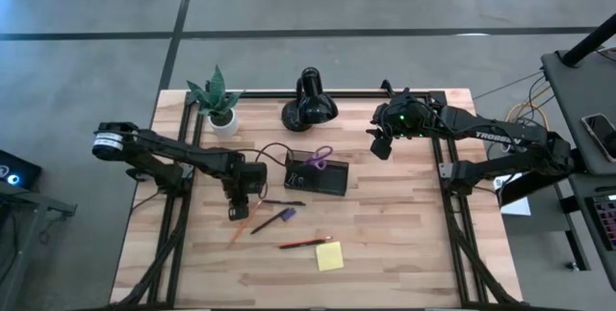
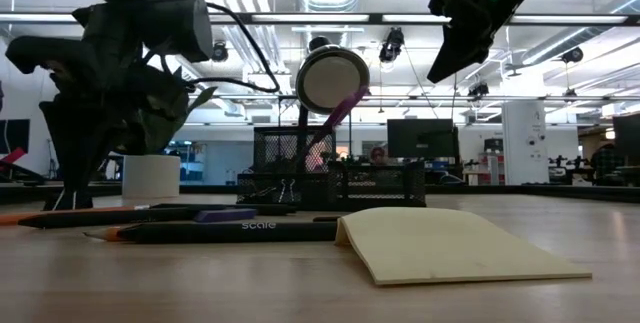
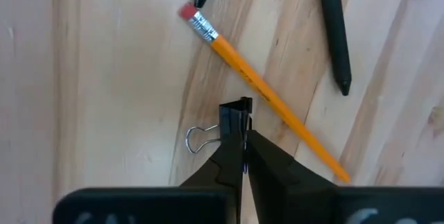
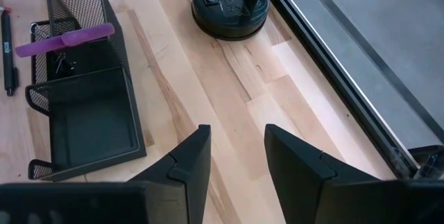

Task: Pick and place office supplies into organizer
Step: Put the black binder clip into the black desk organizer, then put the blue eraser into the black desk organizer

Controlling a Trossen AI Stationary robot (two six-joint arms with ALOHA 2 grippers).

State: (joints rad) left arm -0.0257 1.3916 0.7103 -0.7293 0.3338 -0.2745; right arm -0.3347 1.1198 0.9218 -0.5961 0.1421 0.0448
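Observation:
My left gripper [image 1: 238, 211] is low over the table's left middle, shut on a small black binder clip [image 3: 236, 115] with a silver wire handle [image 3: 198, 139]. An orange pencil [image 3: 267, 96] lies right by the clip and a black pen [image 3: 334, 33] a little farther off. My right gripper [image 4: 237, 148] is open and raised over the table to the right of the lamp and the black mesh organizer [image 1: 318, 176]. Purple-handled scissors [image 4: 66, 38] stand in the organizer's tall compartment. A purple-tipped pen [image 1: 274, 220], a second pencil [image 1: 303, 243] and the yellow sticky pad [image 1: 329, 256] lie toward the near edge. My left gripper pinches the binder clip's black body [image 3: 239, 109] between its two fingers [image 3: 222, 161], coming from above and pointing down. The wire handle [image 3: 194, 141] sticks out sideways from the fingers. Whether the clip rests on the table or is just clear of it, I cannot tell.
A glossy black lamp [image 1: 310, 104] and a green plant in a white pot [image 1: 219, 109] stand along the far edge. A black cord [image 1: 274, 149] loops in the air beside the left gripper. Bare wood lies right of the organizer and near the front edge.

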